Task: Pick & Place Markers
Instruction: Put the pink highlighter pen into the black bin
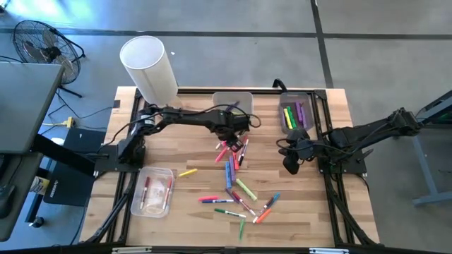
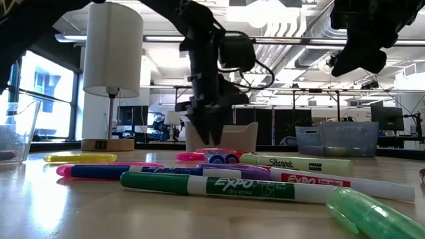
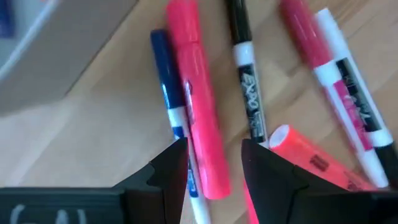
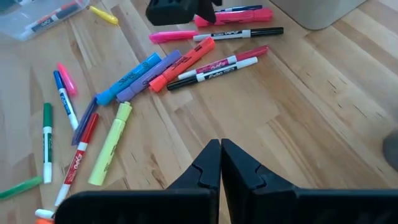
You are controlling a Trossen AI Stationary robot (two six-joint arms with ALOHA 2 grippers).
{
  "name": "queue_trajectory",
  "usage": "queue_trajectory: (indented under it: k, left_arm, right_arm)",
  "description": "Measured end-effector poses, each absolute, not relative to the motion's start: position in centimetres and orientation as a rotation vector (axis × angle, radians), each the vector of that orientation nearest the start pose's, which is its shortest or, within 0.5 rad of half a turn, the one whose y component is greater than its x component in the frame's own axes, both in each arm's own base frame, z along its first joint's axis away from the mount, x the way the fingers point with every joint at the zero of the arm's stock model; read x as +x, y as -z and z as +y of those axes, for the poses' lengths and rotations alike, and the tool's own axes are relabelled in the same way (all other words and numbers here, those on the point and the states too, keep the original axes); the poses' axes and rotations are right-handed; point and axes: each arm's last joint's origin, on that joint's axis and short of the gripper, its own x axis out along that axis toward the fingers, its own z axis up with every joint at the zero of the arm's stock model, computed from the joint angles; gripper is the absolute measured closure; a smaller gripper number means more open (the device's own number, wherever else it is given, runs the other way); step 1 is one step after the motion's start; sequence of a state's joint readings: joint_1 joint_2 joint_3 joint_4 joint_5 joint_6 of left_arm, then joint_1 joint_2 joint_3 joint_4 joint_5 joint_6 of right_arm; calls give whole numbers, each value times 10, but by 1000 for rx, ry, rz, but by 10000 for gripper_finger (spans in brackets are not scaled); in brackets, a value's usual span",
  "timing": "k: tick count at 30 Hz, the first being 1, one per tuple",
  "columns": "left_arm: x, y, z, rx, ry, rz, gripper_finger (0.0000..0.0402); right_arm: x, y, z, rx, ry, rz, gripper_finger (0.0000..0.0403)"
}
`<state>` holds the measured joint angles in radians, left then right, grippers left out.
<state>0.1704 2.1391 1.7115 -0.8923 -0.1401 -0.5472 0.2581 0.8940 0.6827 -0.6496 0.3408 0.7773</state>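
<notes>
Several markers [image 1: 236, 185] in many colours lie scattered flat on the middle of the wooden table. My left gripper [image 3: 214, 146] points steeply down over the far end of the pile [image 1: 229, 141]. It is open, with a pink highlighter [image 3: 199, 106] lying lengthwise in the gap between its fingers. A blue-and-white marker [image 3: 168, 81] lies beside its one finger and an orange highlighter [image 3: 311, 155] beside the other. In the low view the fingertips [image 2: 211, 136] seem just above the markers. My right gripper [image 4: 221, 146] hangs shut above bare table at the right [image 1: 292, 164].
A clear bin [image 1: 233, 102] stands at the far middle. Another bin [image 1: 296, 113] at the far right holds green, yellow and purple markers. A third bin [image 1: 152, 190] at the near left holds a red one. A white lamp [image 1: 148, 67] stands far left; a yellow marker [image 1: 187, 171] lies apart.
</notes>
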Motion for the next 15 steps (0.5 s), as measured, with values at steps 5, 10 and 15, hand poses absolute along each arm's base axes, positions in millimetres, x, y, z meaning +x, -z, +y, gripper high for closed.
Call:
queue_trajectory:
  k: [5,10,15]
  left_arm:
    - [431,-175,78,-481,-618,1224,254]
    - [435,-172,78,-493,-603,1211,254]
    - [435,-170,78,-501,-594,1220,254]
  right_arm:
    - [166,-245,34,480,385,734,401]
    - [166,-245,33,474,398,725,401]
    - [166,-245,33,470,403,723,402]
